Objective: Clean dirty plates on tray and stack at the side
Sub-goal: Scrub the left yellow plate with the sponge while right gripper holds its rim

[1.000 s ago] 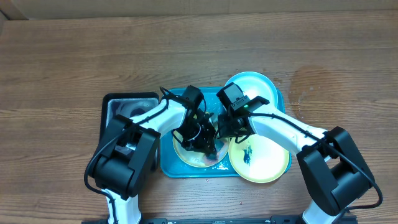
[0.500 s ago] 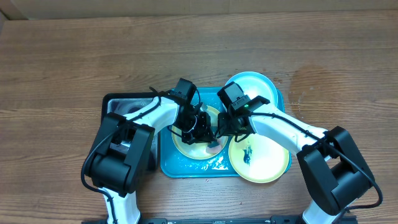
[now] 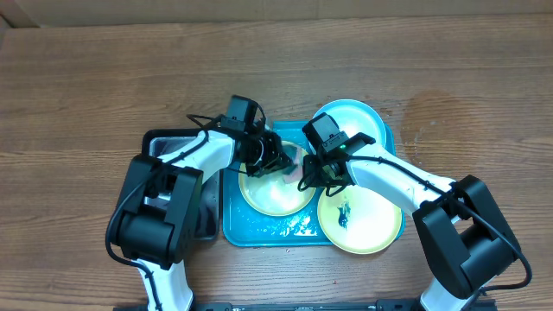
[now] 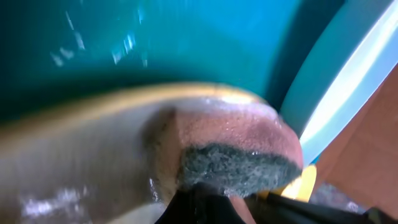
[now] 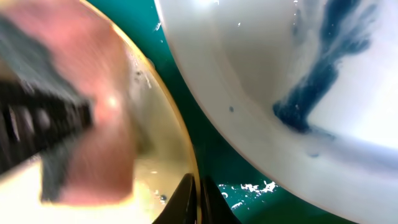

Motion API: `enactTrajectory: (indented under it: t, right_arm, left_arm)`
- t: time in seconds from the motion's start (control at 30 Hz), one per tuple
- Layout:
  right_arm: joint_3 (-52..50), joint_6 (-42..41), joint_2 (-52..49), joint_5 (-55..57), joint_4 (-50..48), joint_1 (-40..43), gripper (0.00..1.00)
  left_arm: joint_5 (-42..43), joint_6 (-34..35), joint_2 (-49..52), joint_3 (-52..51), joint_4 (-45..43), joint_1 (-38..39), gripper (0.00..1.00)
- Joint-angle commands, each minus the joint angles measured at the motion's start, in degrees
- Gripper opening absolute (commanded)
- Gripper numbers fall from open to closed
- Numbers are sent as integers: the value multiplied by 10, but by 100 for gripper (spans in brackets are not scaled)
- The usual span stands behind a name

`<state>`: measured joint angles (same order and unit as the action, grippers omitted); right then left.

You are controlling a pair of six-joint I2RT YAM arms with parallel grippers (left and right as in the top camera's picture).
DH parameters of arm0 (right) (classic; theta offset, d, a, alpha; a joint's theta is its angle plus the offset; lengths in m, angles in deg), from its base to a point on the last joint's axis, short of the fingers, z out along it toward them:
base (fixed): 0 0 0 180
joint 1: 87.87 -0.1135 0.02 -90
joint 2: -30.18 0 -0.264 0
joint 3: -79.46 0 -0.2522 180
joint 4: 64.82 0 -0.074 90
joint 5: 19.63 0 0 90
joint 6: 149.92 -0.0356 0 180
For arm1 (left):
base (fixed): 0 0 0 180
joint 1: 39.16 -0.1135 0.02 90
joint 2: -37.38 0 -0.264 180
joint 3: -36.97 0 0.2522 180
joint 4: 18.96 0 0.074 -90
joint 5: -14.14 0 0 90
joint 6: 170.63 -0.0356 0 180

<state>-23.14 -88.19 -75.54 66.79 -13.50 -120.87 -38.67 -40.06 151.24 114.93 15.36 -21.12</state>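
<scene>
A yellow-green rimmed plate (image 3: 275, 192) lies wet in the left half of the turquoise tray (image 3: 232, 226). My left gripper (image 3: 273, 161) is shut on a pink sponge with a grey scouring pad (image 4: 236, 155) and presses it on the plate's far edge (image 4: 118, 106). My right gripper (image 3: 304, 180) is shut on that plate's right rim (image 5: 186, 155), one finger on each side. A second yellow-green plate (image 3: 363, 220) with a dark blue smear (image 5: 323, 81) sits at the tray's right. A light blue rimmed plate (image 3: 347, 117) lies at the far right corner.
A smaller black tray (image 3: 168, 147) stands against the turquoise tray's left side. White foam (image 3: 298, 226) lies on the tray near its front edge. Bare wooden table (image 3: 86, 86) surrounds both trays.
My left gripper has moved the sponge from the plate's near middle up to its far edge. The plate's centre now shows uncovered. The right gripper has held still on the rim.
</scene>
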Motion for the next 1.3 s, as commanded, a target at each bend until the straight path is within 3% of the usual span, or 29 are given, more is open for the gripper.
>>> enactTrajectory:
  t: [0.0, 0.17, 0.53, 0.67, 0.8, 0.9, 1.27]
  right_arm:
    - [1, 0, -7, 9, 10, 1, 4]
    - [1, 0, -7, 9, 10, 1, 4]
    - [1, 0, -7, 9, 9, 1, 4]
    - [1, 0, -7, 9, 7, 1, 4]
    - [1, 0, -7, 9, 7, 1, 4]
    - [1, 0, -7, 9, 7, 1, 4]
    - [1, 0, -7, 9, 3, 1, 4]
  left_arm:
    - [-106, 8, 18, 1, -22, -20, 4]
    - [-161, 7, 18, 2, 30, -25, 4]
    - [-347, 31, 18, 20, 256, -30, 4]
    - [-265, -71, 18, 26, 237, -29, 4]
    - [-113, -190, 18, 45, 205, -17, 4]
    - [-68, -219, 18, 62, 203, -7, 4]
    - [-22, -254, 19, 91, 196, 24, 4]
